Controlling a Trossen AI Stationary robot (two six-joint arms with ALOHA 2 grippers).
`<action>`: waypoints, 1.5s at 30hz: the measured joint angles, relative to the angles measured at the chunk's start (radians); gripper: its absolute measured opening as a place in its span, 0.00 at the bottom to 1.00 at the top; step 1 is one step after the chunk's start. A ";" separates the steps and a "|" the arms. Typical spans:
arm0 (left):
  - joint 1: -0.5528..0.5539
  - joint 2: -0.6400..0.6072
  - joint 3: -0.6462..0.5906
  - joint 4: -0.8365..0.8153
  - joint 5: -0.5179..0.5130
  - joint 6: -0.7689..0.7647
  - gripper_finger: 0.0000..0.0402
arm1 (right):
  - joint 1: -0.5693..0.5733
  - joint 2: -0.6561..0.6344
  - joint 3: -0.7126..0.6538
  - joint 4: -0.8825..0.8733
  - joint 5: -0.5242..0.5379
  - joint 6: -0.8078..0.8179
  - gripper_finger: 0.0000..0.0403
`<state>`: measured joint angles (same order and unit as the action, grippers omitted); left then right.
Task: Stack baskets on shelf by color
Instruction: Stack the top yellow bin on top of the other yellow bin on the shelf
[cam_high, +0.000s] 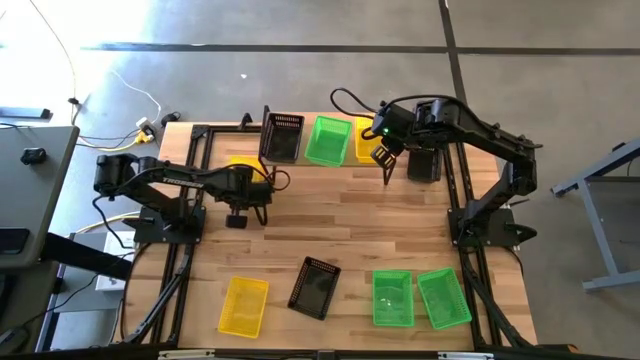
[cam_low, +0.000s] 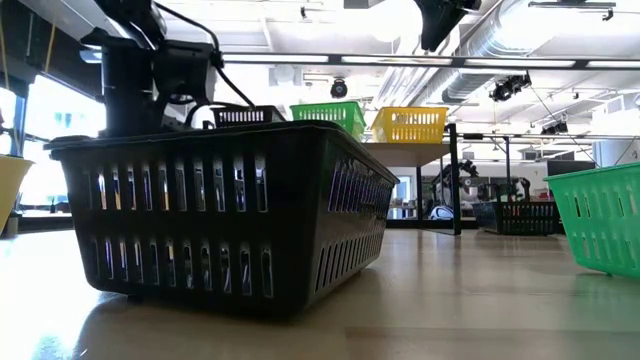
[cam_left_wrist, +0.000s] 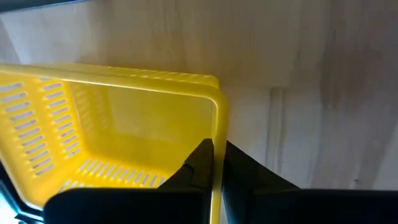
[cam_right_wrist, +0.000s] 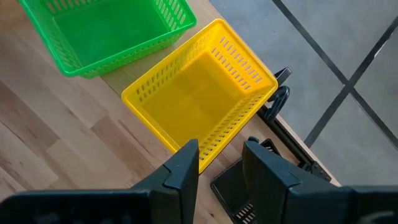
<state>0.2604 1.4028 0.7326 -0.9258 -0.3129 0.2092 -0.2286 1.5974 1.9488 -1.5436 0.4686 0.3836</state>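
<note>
Currently my left end effector (cam_left_wrist: 214, 163) is clamped on the rim of a yellow basket (cam_left_wrist: 118, 130), left of the shelf (cam_high: 345, 162). My right end effector (cam_right_wrist: 221, 163) hangs parted above the shelf's yellow basket (cam_right_wrist: 199, 99). Next move, I judge: stack the held basket there.

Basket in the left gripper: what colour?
Yellow basket, its rim between the left gripper fingers; left wrist view shows it best.
</note>
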 joint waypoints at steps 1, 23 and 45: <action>0.000 -0.004 0.000 -0.001 0.009 -0.007 0.03 | 0.000 0.000 0.000 0.000 0.000 0.000 0.27; -0.373 -0.063 0.390 -0.531 0.183 -0.335 0.00 | 0.016 0.000 0.000 0.028 -0.112 0.060 0.27; -0.673 0.043 0.714 -0.556 -0.122 -0.434 0.00 | 0.344 0.004 -0.001 0.333 -0.150 0.468 0.27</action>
<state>-0.4131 1.4461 1.4464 -1.4819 -0.4348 -0.2253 0.1151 1.6015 1.9480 -1.2105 0.3189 0.8513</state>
